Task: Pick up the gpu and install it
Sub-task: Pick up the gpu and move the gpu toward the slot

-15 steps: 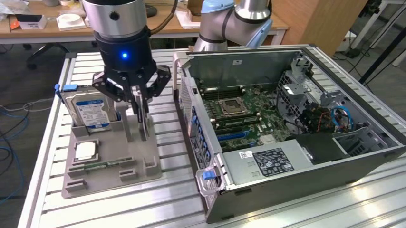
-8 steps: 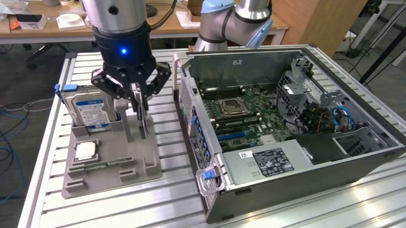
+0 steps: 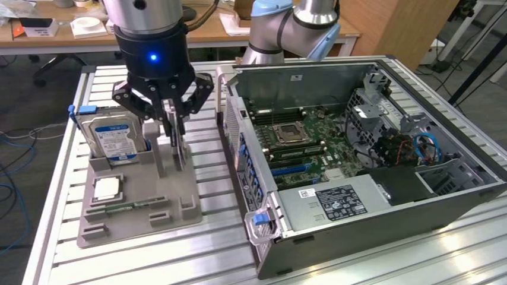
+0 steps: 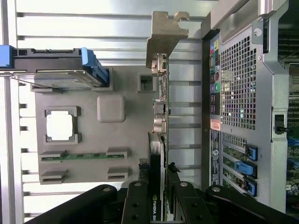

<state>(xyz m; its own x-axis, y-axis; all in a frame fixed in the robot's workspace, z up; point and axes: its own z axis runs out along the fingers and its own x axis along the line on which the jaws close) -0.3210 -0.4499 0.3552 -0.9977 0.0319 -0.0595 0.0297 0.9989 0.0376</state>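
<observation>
One gripper [image 3: 173, 126] is reaching down over the gray holder tray [image 3: 135, 205], and its jaws are pinching the top edge of the graphics card [image 3: 180, 151] from both sides. The card is hanging upright from the gripper above the tray, on the side nearest the open computer case [image 3: 443, 196]. In the wrist view the card [image 4: 156, 158] is showing edge-on, running between the sides of the gripper [image 4: 159, 184], with its metal bracket [image 4: 163, 35] sticking out past the tray's edge over the slatted table [image 4: 93, 28]. A hard drive [image 3: 117, 138] is standing in the tray near the card, towards the exterior view's left. A processor chip [image 3: 107, 189] is lying flat and a memory stick [image 3: 130, 206] is standing on its edge in their own pockets of the tray. The case is lying on its side with the motherboard [image 3: 309, 139] facing up.
</observation>
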